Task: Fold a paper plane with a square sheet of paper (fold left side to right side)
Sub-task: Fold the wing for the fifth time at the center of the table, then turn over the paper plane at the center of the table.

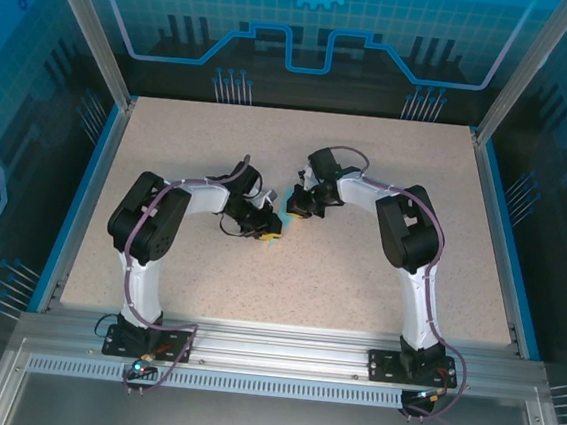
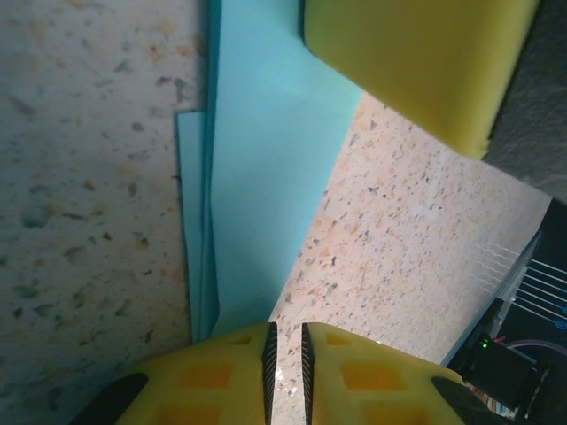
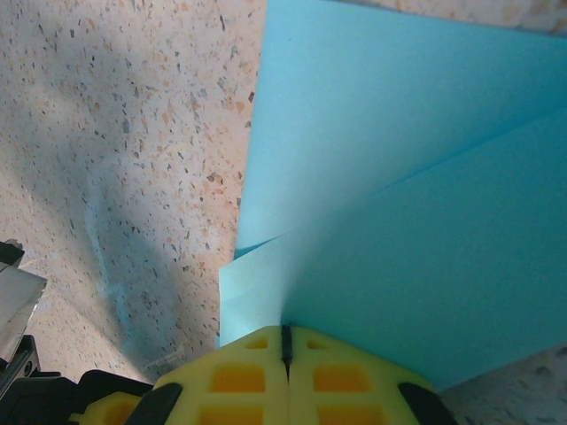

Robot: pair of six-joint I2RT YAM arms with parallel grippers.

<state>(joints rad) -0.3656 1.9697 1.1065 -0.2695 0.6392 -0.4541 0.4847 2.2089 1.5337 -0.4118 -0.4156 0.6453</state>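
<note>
**Pinning the near end while the far side was lifted**

On the near side of the square sheet of paper (image 2: 266, 177), the left end effector (image 2: 285, 376) sat low, its fingers closed to a thin slit. Bare counter (image 2: 80, 221) showed through that slit and no paper lay in it. The sheet's narrow end appeared to run in beneath one yellow finger instead. That read as a hold-down rather than a grasp: weight on the near end so the thin paper would not slide or swing when its other side was pulled.

The sheet lay on the middle of the counter, between the two end effectors. It was already a creased, layered shape, with several offset edges showing along one side, and most of it was flat.

On the far side of the sheet, the right end effector (image 3: 285, 350) had its fingers pressed together on a flap of it. The blue rose out of the pinch line and seemed to stand off the flat layer beneath. Gripping near the flap's edge probably gave it the reach to carry that side across, as the left-to-right fold asks.

The risk lay at the near end. If the hold-down slipped, the whole sheet would likely follow the flap and the crease would land askew. The fold was not yet laid flat.
</note>
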